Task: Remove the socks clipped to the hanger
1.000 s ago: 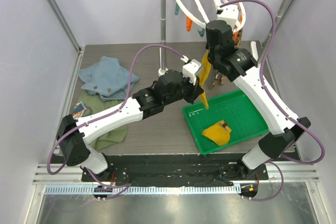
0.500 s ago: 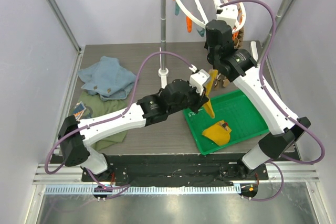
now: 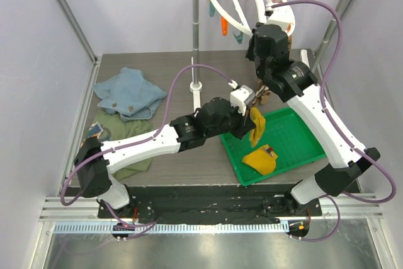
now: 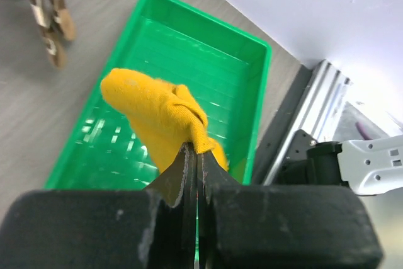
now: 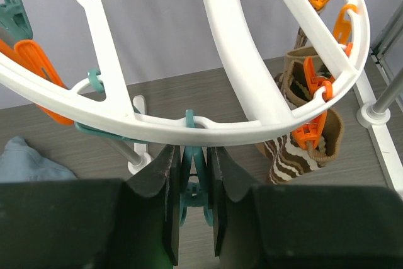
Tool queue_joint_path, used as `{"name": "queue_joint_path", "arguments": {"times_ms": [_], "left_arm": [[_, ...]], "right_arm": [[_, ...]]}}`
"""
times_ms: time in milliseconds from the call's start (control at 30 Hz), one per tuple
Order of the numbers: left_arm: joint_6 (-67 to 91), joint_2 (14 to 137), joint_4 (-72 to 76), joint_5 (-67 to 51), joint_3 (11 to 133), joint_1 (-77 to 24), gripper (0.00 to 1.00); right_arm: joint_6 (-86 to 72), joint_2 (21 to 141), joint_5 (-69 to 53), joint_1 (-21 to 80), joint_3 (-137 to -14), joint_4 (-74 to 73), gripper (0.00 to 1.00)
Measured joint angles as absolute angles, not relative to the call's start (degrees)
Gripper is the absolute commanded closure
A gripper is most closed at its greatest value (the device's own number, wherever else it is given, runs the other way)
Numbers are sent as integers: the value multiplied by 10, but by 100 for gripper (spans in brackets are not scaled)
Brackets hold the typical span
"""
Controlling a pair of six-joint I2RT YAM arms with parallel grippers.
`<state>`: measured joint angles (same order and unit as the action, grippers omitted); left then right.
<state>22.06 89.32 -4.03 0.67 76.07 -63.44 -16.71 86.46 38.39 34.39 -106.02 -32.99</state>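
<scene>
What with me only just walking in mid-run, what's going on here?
The robot is taking socks off a white hanger. The left gripper has its jaws shut on a mustard sock, held above the green tray, where another yellow sock already lies. The right gripper has its jaws shut on a teal clip on the hanger ring. A brown-and-white striped sock hangs from orange clips, not yet removed.

Both arms share one build, smooth white link shells joined by chunky black motor housings, on the left arm [image 3: 141, 148] and the right arm [image 3: 318, 114] alike. A glossy purple cable [image 3: 175, 79] loops off the left one, and a second purple cable [image 3: 339, 24] arcs over the right. The left gripper [image 4: 196, 155] and right gripper [image 5: 192, 152] have blocky matte-black bodies with thin, dark, wedge-shaped jaws.
</scene>
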Motion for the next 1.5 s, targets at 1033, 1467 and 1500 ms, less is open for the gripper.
{"name": "queue_joint_path", "arguments": {"times_ms": [1033, 1467, 1500], "left_arm": [[263, 817, -18, 89, 630, -659, 3], [107, 762, -54, 269, 651, -659, 0], [93, 762, -54, 281, 651, -659, 0]], "right_arm": [[-188, 761, 270, 343, -943, -261, 59], [-182, 676, 245, 343, -859, -259, 35], [-181, 675, 242, 343, -854, -260, 34]]}}
